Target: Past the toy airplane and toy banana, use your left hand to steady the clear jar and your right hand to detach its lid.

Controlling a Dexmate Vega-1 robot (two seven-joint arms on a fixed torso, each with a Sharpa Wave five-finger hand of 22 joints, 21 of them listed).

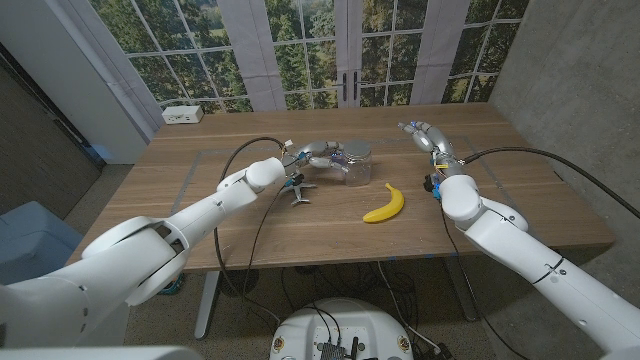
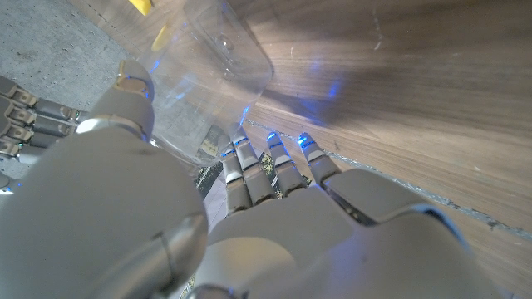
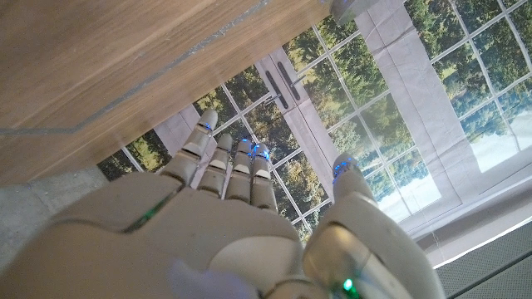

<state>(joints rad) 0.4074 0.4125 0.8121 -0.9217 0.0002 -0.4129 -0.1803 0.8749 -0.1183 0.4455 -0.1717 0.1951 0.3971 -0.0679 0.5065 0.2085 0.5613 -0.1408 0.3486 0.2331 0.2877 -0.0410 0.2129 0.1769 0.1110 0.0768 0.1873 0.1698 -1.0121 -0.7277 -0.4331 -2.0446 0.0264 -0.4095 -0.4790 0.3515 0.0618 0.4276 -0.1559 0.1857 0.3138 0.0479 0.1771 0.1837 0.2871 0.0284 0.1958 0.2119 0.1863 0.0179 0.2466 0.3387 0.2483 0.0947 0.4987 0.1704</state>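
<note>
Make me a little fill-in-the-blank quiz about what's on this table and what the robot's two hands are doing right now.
1. The left hand is at the clear ____, with its fingers around it.
2. The yellow toy on the table in front of the clear jar is a ____.
3. The right hand holds ____.
4. The toy airplane lies to the banana's ____ in the head view.

Missing words: jar; banana; nothing; left

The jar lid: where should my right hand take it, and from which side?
Judging by the head view, the clear jar seems to stand upright, left hand against its left side. The lid looks to be on top, so bring the right hand in from above and wrap its rim.
</note>
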